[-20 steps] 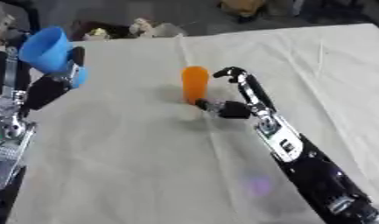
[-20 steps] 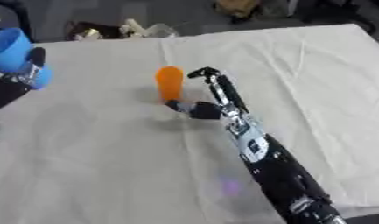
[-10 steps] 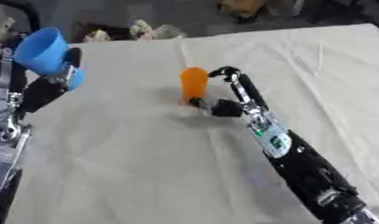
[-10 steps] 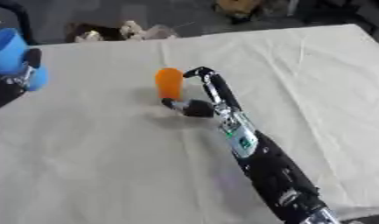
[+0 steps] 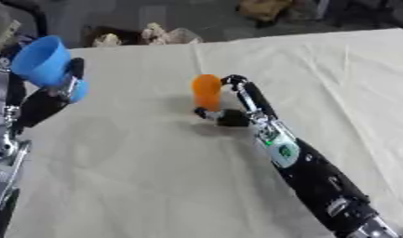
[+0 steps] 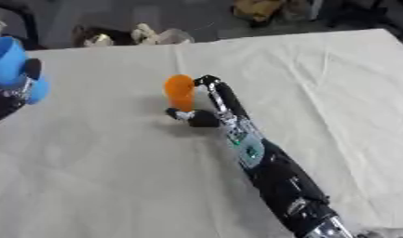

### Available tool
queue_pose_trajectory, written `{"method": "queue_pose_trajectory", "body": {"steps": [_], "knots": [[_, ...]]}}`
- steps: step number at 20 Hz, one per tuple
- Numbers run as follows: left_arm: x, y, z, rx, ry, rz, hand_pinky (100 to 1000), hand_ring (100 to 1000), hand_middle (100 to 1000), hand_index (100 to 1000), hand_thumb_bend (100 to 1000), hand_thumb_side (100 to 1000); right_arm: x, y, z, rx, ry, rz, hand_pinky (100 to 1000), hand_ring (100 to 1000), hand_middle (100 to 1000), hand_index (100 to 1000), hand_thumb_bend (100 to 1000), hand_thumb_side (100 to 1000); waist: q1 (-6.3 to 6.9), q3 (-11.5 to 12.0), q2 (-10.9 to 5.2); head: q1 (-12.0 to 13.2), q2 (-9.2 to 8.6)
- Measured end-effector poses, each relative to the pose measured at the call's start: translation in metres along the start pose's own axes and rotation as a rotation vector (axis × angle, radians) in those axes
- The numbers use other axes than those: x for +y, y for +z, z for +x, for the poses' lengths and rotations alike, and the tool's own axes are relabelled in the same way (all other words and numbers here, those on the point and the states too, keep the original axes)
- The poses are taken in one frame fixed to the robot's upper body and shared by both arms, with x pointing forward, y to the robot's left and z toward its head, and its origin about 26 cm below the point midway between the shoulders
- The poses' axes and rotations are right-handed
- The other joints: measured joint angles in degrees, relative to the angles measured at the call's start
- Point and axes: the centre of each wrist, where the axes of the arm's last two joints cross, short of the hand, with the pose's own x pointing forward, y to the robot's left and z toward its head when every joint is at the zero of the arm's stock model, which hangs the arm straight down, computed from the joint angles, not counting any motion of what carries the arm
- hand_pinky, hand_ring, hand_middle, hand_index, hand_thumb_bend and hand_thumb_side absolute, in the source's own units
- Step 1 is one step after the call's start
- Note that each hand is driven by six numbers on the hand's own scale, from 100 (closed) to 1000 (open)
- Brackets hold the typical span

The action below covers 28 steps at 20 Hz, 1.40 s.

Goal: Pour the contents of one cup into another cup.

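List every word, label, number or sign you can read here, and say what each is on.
No text can be read.
Right arm: a small white patch with a green mark, too blurred to read.
Orange cup: plain, no print shows.
Blue cup: plain, no print shows.
Cloth: no markings show.

Mostly black. Right arm (image 5: 318, 186) a long dark forearm with a pale panel bearing a green mark near the wrist and silver joints toward the elbow. Right hand (image 5: 237, 109) black, slim fingers (image 5: 246, 90) with silvery links. Left hand (image 5: 43, 103) black, with silver-grey metal parts along the arm below.
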Motion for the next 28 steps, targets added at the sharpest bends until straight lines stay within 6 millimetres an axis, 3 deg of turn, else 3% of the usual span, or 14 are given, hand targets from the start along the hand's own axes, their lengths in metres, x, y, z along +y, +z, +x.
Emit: {"method": "queue_pose_trajectory", "body": {"steps": [10,15,21,25,28], "knots": [[-0.004,-0.003,0.005,-0.017,0.013,-0.008,554,370,177,571,100,342,-0.006,-0.012,0.005,-0.013,0.026,-0.008,809,895,670,723,628,484,0.19,1.5,0.62,-0.7,-1.02],[-0.005,-0.004,0.007,-0.021,0.02,-0.013,553,370,176,570,100,344,-0.005,-0.017,0.006,-0.01,0.031,-0.009,785,858,564,647,579,483,0.11,1.8,0.89,-0.8,-1.47],[-0.005,-0.006,0.008,-0.025,0.022,-0.013,553,369,175,569,100,345,0.002,-0.018,0.008,-0.003,0.015,0.003,771,837,509,583,535,477,-0.02,2.3,1.15,-0.8,-1.93],[-0.005,-0.006,0.009,-0.025,0.023,-0.014,553,370,176,570,100,345,0.005,-0.02,0.01,-0.007,0.011,0.005,758,811,452,518,474,464,0.01,2.4,1.18,-0.9,-1.99],[-0.005,-0.006,0.009,-0.024,0.026,-0.014,554,370,175,570,100,350,0.005,-0.02,0.01,-0.007,0.012,0.002,738,779,379,440,312,384,0.04,2.4,1.18,-0.9,-1.99]]}}
